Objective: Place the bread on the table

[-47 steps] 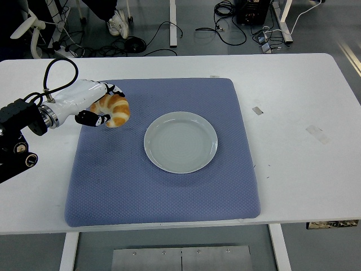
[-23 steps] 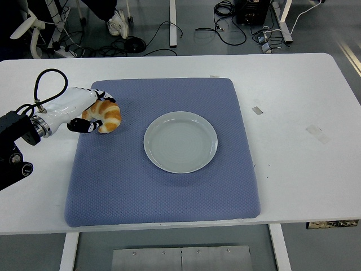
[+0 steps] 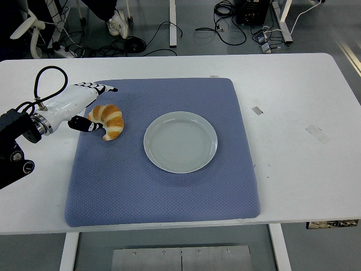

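A white counter (image 3: 293,90) is carrying a blue quilted mat (image 3: 163,186) that is covering its middle. A croissant (image 3: 108,120) is lying on the mat's far left part, and a pale round plate (image 3: 180,141) is sitting near the mat's centre, apart from the croissant.

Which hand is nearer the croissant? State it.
Left. The left hand is right beside the croissant at its left, fingers spread, on the blue mat. The right hand is not in view.
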{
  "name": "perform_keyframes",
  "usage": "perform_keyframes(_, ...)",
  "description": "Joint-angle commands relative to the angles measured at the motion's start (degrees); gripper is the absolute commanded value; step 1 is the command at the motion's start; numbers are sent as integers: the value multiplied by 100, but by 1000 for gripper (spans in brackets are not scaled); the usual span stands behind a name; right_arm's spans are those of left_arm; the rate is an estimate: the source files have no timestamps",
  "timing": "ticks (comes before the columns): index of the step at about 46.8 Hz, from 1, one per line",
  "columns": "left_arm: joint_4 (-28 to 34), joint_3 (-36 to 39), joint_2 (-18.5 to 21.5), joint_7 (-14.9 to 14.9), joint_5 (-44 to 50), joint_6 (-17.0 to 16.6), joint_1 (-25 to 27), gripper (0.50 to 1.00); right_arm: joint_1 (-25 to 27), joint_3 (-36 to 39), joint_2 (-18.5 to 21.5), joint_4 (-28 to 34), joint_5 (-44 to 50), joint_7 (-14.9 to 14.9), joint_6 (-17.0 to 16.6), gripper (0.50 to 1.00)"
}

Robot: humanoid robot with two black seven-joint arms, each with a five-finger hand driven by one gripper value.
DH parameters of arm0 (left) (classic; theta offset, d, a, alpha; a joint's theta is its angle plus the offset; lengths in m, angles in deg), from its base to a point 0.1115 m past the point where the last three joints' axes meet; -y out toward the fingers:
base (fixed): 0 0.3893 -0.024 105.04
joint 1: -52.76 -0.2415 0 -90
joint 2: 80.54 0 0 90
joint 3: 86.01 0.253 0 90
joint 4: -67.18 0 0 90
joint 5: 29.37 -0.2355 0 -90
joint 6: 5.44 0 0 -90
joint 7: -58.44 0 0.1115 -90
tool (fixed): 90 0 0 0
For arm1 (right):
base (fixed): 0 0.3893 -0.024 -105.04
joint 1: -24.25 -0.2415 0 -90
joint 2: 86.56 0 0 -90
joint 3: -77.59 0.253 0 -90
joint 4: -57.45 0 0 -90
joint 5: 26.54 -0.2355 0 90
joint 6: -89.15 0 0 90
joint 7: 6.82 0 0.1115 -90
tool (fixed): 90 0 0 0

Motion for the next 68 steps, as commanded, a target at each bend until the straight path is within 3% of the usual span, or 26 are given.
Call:
perform_keyframes(1, 0, -16, 0, 4, 17, 0, 8, 919, 0, 0, 0, 0, 5, 0, -1, 1000)
perform_keyframes(10, 9, -482, 26, 21, 780, -17, 104, 924, 0, 0, 0, 0, 5, 0, -1, 1000)
perform_keyframes(23, -53, -464, 220, 65, 2327, 9, 737, 924, 0, 0, 0, 0, 5, 0, -1, 1000)
perform_keyframes(33, -720, -579, 88, 153, 3435, 0, 886, 922, 0, 0, 0, 0, 5, 0, -1, 1000)
perform_keyframes(47, -1467, -763, 18, 627, 4806, 0, 895, 919, 0, 0, 0, 0, 5, 0, -1, 1000)
perform_keyframes(68, -1644, -763, 88, 663, 5290, -9, 878, 921, -88, 18, 0, -114, -4, 0, -9, 1000)
